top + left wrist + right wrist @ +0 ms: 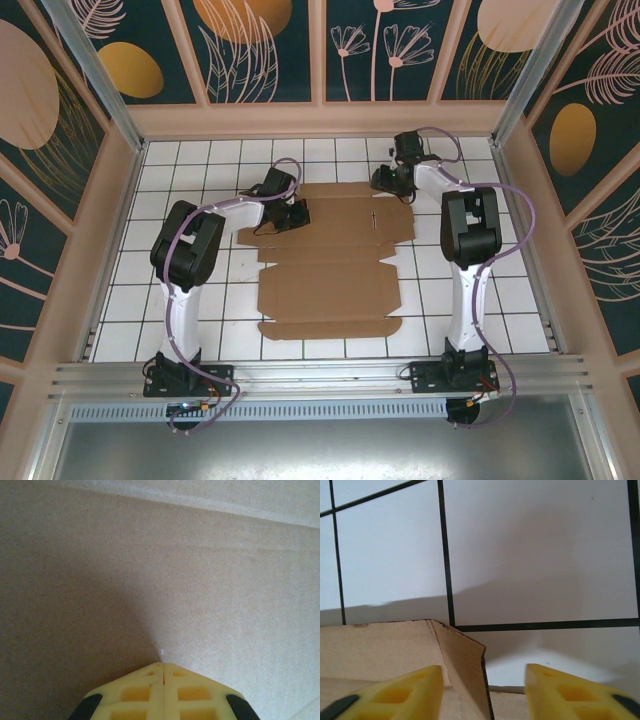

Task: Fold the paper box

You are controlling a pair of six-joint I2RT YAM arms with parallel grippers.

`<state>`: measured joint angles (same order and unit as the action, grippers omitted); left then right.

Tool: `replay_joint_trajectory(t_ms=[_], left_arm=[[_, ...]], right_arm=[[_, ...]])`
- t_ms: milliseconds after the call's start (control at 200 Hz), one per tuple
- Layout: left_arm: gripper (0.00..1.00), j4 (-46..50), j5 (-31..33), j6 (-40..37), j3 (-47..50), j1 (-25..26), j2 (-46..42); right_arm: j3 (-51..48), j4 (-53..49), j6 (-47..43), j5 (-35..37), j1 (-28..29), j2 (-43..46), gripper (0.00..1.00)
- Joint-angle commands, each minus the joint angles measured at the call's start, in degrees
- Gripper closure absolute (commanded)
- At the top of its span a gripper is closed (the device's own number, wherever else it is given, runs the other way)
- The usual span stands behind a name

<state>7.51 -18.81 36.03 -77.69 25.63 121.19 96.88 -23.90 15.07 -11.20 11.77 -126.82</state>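
Note:
The paper box point(330, 270) is a large flat sheet of brown cardboard with flaps and creases, lying in the middle of the white tiled table point(200, 160). My left gripper point(293, 212) rests on the sheet's far left part. In the left wrist view it is shut point(163, 666), with its tip against the plain cardboard point(200, 580). My right gripper point(383, 180) sits at the sheet's far right corner. It stands open point(482, 672), and a raised corner flap point(465, 670) stands up between its fingers without either of them touching it.
Pinkish frame walls point(118, 200) enclose the table on the left, far and right sides. A metal rail point(320, 375) carrying both arm bases runs along the near edge. Bare tiles point(540, 555) lie beyond the flap.

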Motion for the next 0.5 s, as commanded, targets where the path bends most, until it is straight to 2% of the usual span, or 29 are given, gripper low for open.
replay_joint_trajectory(t_ms=[0, 175, 390, 495], left_arm=[[1.0, 2.31, 2.2, -1.52, 0.39, 0.26, 2.73], [1.0, 2.95, 2.77, -2.28, -0.17, 0.3, 2.97], [1.0, 3.02, 2.9, -2.42, -0.33, 0.32, 3.17], [1.0, 3.19, 2.9, -2.65, -0.61, 0.25, 3.53]], right_arm=[[1.61, -0.59, 0.15, 1.14, 0.91, -1.04, 0.66], [3.66, -1.78, -0.91, 4.53, 2.94, -2.2, 0.8], [7.75, -5.19, -4.58, 20.28, 9.04, -2.57, 0.89], [10.66, -6.42, -5.5, 26.25, 12.23, -4.32, 0.9]])
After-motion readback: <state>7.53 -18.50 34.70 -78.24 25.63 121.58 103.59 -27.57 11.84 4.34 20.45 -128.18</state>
